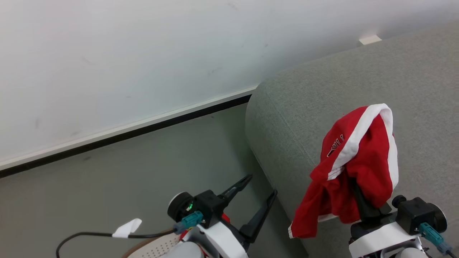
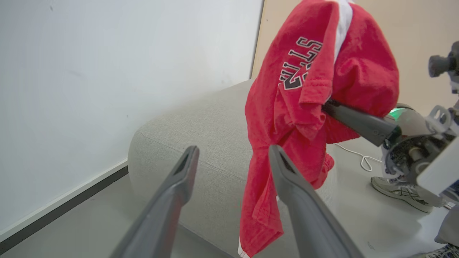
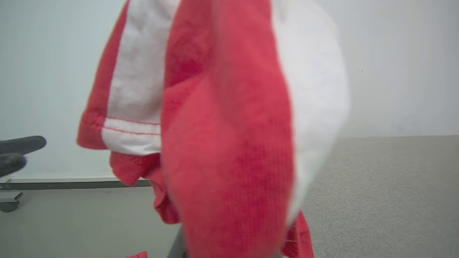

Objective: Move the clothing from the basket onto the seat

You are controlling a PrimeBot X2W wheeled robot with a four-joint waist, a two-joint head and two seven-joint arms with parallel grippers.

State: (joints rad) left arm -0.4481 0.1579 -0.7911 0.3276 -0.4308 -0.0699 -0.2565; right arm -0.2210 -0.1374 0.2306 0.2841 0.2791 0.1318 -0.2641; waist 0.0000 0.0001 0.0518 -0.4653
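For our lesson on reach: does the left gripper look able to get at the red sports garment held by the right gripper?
Probably yes. The left gripper, open, points towards the red sports garment hanging from the right gripper, and nothing stands between them.

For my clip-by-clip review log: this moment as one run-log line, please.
right end effector: shut on red garment, held up near seat | left end effector: open, holding nothing | basket: at head view's lower edge
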